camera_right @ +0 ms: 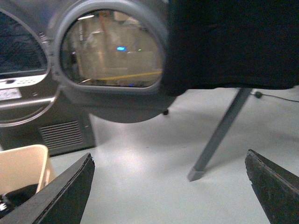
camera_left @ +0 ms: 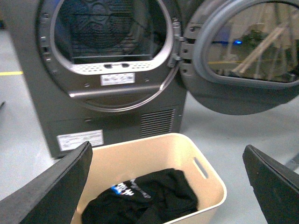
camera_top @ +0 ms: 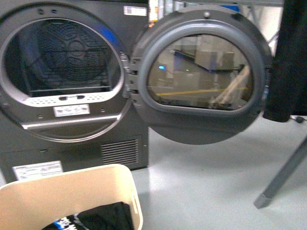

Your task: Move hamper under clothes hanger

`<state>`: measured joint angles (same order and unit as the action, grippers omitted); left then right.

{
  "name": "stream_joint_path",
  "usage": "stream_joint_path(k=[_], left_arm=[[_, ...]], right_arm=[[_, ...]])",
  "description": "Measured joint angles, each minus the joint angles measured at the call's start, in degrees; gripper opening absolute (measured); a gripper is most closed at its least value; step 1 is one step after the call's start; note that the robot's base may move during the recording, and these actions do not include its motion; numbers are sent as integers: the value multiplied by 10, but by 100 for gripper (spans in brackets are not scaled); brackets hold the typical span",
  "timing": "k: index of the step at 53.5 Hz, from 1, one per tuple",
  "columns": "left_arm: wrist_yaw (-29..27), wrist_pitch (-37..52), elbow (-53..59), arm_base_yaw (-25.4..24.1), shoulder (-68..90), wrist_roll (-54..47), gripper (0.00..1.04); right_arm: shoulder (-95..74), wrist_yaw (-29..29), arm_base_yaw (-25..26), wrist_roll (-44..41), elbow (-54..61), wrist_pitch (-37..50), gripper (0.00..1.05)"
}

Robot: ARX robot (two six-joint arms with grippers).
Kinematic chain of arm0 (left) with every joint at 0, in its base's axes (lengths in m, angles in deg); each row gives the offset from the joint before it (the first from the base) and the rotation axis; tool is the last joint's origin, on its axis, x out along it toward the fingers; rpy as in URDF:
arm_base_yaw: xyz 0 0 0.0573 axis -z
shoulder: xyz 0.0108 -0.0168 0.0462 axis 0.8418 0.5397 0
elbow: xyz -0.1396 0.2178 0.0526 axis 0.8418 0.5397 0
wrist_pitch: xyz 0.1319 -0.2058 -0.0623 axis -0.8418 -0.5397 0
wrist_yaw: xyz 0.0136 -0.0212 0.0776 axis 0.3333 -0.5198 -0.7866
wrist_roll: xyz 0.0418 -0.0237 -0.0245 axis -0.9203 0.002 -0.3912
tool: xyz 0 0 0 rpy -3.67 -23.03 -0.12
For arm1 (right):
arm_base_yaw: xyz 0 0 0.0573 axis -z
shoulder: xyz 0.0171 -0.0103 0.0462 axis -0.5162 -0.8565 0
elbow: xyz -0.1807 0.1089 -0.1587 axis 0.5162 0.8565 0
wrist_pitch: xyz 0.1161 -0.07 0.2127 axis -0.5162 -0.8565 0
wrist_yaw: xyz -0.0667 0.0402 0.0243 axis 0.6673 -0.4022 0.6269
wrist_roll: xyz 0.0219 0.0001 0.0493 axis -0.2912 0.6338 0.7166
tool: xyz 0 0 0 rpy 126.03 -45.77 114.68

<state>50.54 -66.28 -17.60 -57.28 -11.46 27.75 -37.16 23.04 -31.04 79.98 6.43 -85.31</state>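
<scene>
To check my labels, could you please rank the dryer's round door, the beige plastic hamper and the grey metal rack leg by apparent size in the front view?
1. Dark grey round dryer door
2. Beige plastic hamper, cropped by the frame
3. Grey metal rack leg, also cropped

The pale grey glossy floor (camera_top: 201, 179) bears a dark grey metal dryer (camera_top: 76, 148), a beige rectangular plastic hamper (camera_top: 62, 191) before it, and an angled grey rack leg (camera_top: 283, 175).

Facing a dark grey front-loading metal dryer (camera_top: 72, 146) with a round glass-windowed door (camera_top: 204, 72) hanging open, resting on a pale grey glossy floor (camera_top: 201, 182).
</scene>
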Motion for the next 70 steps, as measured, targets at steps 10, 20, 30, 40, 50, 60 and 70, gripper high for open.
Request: stream_joint_path(k=[10, 20, 30, 40, 50, 60, 70], left_arm=[[2, 0, 0, 0, 0, 0, 98], [0, 0, 0, -1, 0, 0, 98], [2, 0, 0, 0, 0, 0, 98], [2, 0, 0, 0, 0, 0, 98], [-1, 0, 0, 0, 0, 0, 98], [2, 0, 0, 0, 0, 0, 98], [2, 0, 0, 0, 0, 0, 98]], right_arm=[[0, 1, 0, 0, 0, 0, 97], [0, -2, -1, 0, 0, 0, 97], [0, 0, 0, 0, 0, 0, 97], [0, 1, 0, 0, 0, 0, 97], [0, -3, 0, 0, 0, 0, 97], [0, 0, 0, 0, 0, 0, 97], [0, 0, 0, 0, 0, 0, 97]])
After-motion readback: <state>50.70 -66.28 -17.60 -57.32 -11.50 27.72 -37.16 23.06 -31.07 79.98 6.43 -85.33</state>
